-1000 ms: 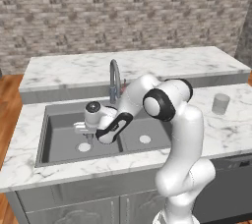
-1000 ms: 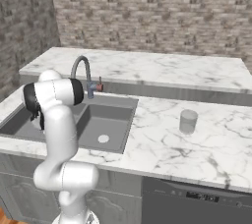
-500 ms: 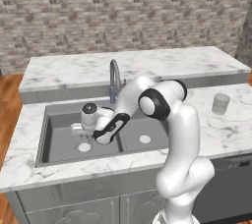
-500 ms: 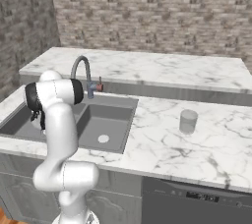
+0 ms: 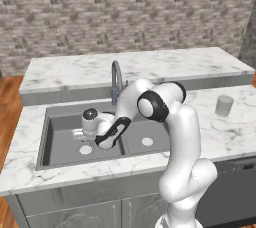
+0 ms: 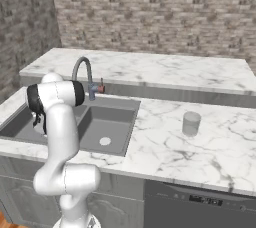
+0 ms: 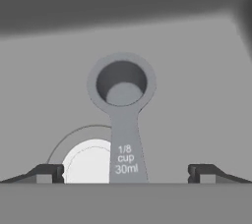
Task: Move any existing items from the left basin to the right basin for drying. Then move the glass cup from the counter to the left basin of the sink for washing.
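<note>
A grey measuring scoop [image 7: 123, 95] marked "1/8 cup 30ml" lies on the floor of the sink's left basin [image 5: 57, 144]. Its bowl points away from my hand and its handle runs back between my fingertips [image 7: 49, 173]. My gripper [image 7: 126, 173] is open, low over the handle, with one jaw on each side and neither touching it. From the left base view the gripper [image 5: 79, 134] hangs inside the left basin near the white drain [image 5: 86, 149]. The glass cup [image 5: 224, 106] [image 6: 191, 123] stands upright on the counter, far to the right of the sink.
The curved faucet [image 5: 116, 76] [image 6: 83, 70] rises behind the divider between the basins. The right basin [image 5: 150, 134] [image 6: 107, 122] has its drain [image 6: 104, 141] showing. My arm arches over the divider. A raised marble ledge [image 5: 135, 64] runs behind the sink.
The hand has sunk a little lower and further left into the left basin. The jaws stay open and the glass cup has not moved.
</note>
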Motion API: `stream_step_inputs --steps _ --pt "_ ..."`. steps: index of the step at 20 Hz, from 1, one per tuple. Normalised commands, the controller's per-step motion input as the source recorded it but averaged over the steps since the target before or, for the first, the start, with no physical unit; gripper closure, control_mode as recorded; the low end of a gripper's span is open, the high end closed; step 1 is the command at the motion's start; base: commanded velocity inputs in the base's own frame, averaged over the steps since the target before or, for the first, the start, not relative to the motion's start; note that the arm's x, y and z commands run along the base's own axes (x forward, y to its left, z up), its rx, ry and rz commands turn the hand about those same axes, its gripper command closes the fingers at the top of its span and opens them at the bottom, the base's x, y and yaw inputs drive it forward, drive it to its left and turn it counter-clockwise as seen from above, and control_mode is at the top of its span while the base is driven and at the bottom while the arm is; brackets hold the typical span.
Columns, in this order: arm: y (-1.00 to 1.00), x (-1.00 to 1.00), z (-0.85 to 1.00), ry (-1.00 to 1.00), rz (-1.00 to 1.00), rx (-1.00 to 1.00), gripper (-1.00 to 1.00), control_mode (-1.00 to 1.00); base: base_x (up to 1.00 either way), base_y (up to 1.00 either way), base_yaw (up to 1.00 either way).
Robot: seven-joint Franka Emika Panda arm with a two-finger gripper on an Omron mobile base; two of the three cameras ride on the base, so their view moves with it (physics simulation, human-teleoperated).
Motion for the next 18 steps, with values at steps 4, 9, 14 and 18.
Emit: stream_step_inputs --steps 4,9,14,18 --pt "0.00 0.06 -0.09 0.00 0.00 0.00 -1.00 -1.00 0.00 0.00 0.00" --pt "0.00 0.07 -0.11 0.00 0.00 0.00 -1.00 -1.00 0.00 0.00 0.00" --pt "0.00 0.07 -0.11 0.00 0.00 0.00 -1.00 -1.00 0.00 0.00 0.00" --pt "0.00 0.06 -0.11 0.00 0.00 0.00 -1.00 -1.00 0.00 0.00 0.00"
